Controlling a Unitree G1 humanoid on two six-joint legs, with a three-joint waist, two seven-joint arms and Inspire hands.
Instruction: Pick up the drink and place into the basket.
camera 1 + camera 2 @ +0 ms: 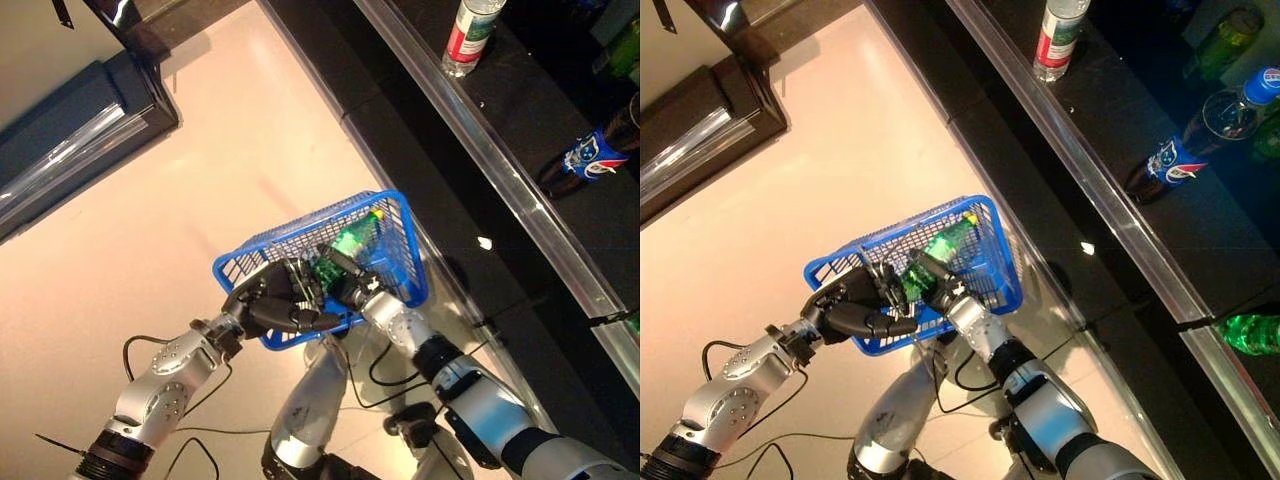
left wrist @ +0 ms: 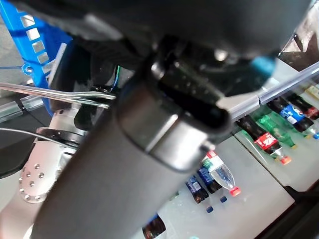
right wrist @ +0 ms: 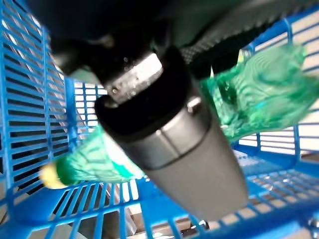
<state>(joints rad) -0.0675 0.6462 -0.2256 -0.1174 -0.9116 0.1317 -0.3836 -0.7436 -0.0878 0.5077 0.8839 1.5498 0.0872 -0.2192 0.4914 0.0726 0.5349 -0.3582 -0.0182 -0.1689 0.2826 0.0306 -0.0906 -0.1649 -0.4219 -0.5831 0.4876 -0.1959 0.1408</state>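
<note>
The blue basket [image 1: 300, 224] is raised in front of me, above the pale floor. My left hand [image 1: 272, 300] is shut on its thin wire handles [image 2: 50, 92] at the near rim. My right hand [image 1: 350, 284] reaches into the basket and is opening on a green drink bottle [image 1: 357, 236] with a yellow cap. The bottle lies tilted inside the basket, cap toward the far wall. In the right wrist view the green bottle [image 3: 259, 94] shows past my thumb, with the basket's blue mesh [image 3: 30, 114] all round it.
A black counter with a glass edge [image 1: 500, 165] runs along the right. On it stand a clear bottle with a red label [image 1: 467, 35], a dark bottle with a blue label [image 1: 590, 155] and a green bottle [image 1: 1250, 332]. A dark cabinet [image 1: 80, 130] stands at the upper left.
</note>
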